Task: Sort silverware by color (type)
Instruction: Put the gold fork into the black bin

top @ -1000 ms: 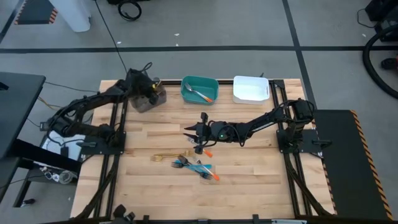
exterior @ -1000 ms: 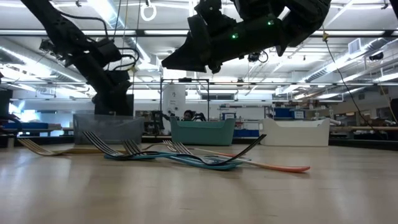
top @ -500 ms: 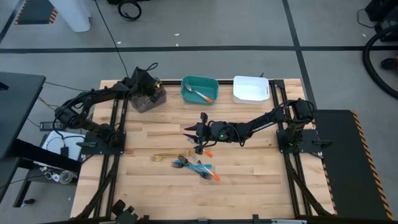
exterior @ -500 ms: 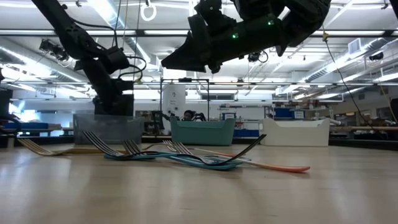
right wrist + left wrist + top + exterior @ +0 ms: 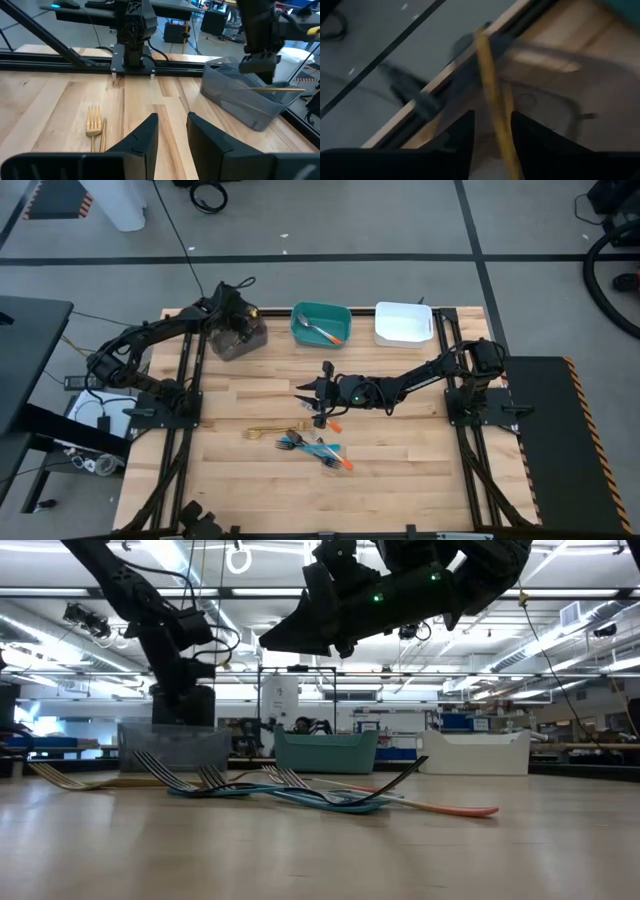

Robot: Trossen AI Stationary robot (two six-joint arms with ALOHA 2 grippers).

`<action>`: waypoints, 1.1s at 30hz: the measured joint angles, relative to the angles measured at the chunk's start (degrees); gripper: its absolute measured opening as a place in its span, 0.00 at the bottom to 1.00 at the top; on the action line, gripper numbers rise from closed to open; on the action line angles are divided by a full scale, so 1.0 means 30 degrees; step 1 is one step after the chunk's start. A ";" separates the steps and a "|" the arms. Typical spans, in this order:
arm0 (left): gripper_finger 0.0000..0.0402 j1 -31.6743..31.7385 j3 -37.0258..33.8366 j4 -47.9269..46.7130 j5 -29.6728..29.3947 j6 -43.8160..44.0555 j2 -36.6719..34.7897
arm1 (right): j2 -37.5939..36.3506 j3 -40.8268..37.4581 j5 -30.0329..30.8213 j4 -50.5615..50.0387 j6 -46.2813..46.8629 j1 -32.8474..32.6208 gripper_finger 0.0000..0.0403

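My left gripper (image 5: 235,317) grasps a gold utensil (image 5: 492,100) above the grey bin (image 5: 240,340); my right gripper (image 5: 312,395) waits released, above the desk (image 5: 400,460).

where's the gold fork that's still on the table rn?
High view: the gold fork lies on the wood left of the blue-and-orange cutlery pile, in front of the right gripper.

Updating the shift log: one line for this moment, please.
left gripper: holds gold utensil over grey bin | right gripper: open, hovering mid-table | fork pile: on table
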State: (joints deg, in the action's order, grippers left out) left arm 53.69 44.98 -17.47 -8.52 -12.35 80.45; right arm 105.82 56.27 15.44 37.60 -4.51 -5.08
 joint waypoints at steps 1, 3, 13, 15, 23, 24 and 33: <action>0.34 -0.0051 0.0097 -0.0029 0.0338 -0.0097 0.0004 | 0.0000 0.0000 0.0000 0.0000 0.0000 0.0000 0.27; 0.34 0.0052 0.0223 0.0075 0.0831 -0.0212 0.0086 | 0.0000 0.0000 0.0000 0.0000 0.0007 0.0000 0.27; 0.34 0.1252 0.0231 0.0788 0.2079 -0.0333 0.1651 | 0.0000 0.0000 -0.0029 -0.0004 0.0080 0.0000 0.27; 0.34 0.1245 0.0231 0.0835 0.1977 -0.0602 0.2091 | 0.0000 0.0000 -0.0036 0.0000 0.0080 0.0000 0.27; 0.34 0.0644 0.0256 0.0374 -0.1725 -0.1117 0.2532 | 0.0000 0.0000 -0.0044 0.0007 0.0083 0.0000 0.27; 0.34 0.0469 0.0231 0.0254 -0.1489 -0.1274 0.2368 | 0.0000 0.0000 -0.0043 0.0007 0.0087 0.0000 0.27; 0.34 0.0276 0.0947 0.0135 0.2128 -0.2629 0.0668 | 0.0000 0.0000 -0.0044 0.0004 0.0087 0.0000 0.27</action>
State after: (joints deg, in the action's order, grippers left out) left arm 54.52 47.82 -17.06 -2.14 -20.24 82.46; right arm 105.82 56.27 15.31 37.62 -4.25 -5.08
